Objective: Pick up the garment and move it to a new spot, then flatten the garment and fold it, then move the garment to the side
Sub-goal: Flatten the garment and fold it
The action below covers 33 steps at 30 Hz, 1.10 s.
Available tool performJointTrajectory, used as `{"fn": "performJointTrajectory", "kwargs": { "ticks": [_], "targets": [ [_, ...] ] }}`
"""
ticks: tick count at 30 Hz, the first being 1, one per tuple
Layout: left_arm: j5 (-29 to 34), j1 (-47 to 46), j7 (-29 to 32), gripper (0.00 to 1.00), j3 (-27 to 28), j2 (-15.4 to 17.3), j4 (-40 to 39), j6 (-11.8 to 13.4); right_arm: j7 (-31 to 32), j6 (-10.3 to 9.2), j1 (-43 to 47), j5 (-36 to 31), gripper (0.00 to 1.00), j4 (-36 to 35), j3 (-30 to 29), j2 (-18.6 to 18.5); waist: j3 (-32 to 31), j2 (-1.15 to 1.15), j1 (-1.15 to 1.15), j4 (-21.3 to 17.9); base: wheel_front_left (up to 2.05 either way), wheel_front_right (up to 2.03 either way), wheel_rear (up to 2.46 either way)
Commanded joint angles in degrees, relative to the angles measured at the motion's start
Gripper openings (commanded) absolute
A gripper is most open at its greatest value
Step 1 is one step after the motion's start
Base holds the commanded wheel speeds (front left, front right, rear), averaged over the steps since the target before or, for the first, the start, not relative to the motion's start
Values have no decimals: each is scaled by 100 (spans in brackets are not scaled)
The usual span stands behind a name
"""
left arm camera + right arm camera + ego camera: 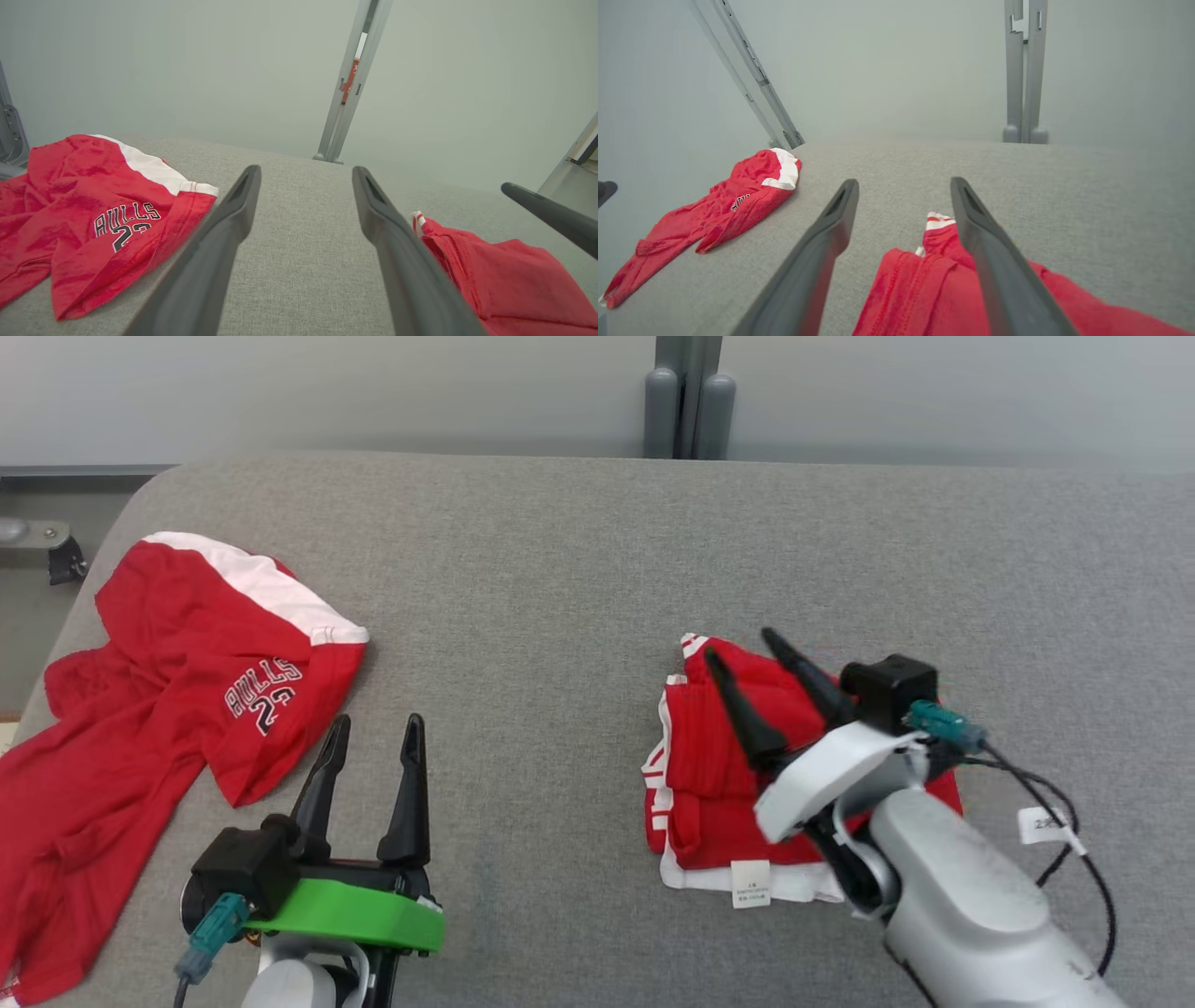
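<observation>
The folded red garment with white trim lies on the grey table, right of centre. My right gripper hovers just over it, open, with nothing between its fingers. The right wrist view has the garment under the spread fingers of that gripper. My left gripper stands open near the front edge, over bare table, between the two red cloths. Its own camera shows the left gripper empty, the folded garment at the lower right, and one right finger beyond.
A crumpled red Bulls jersey with a white band lies at the table's left edge and drapes toward the front; the wrist views also show the jersey. A grey post stands behind the table's far edge.
</observation>
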Motion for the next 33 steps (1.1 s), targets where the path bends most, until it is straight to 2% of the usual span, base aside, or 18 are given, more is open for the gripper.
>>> {"fn": "performJointTrajectory", "kwargs": {
  "ticks": [1, 6, 12, 19, 33],
  "targets": [
    [26, -22, -17, 100, 45, 15, -88, 22, -23, -9, 193, -363, 100, -197, -238, -115, 9, 0, 0, -145, 0, 0, 0],
    [-29, -53, -17, 100, 120, 14, -295, 72, -25, -9, 606, -1572, 100, -1012, -1219, -383, 19, 0, 0, -323, 0, 0, 0],
    [-24, 80, -16, 100, 304, 14, -497, 164, -22, -9, 1366, -2305, 100, -2064, -2103, -208, 15, 0, 0, -492, 0, 0, 0],
    [158, 160, -16, 100, 341, 15, -676, 150, -22, -9, 2086, -2642, 100, -2776, -2589, 62, 54, 0, 0, -627, 0, 0, 0],
    [272, 233, -16, 100, 259, 15, -647, 118, -24, -9, 2310, -2731, 100, -2934, -2719, 270, 118, 0, 0, -690, 0, 0, 0]
  ]
}}
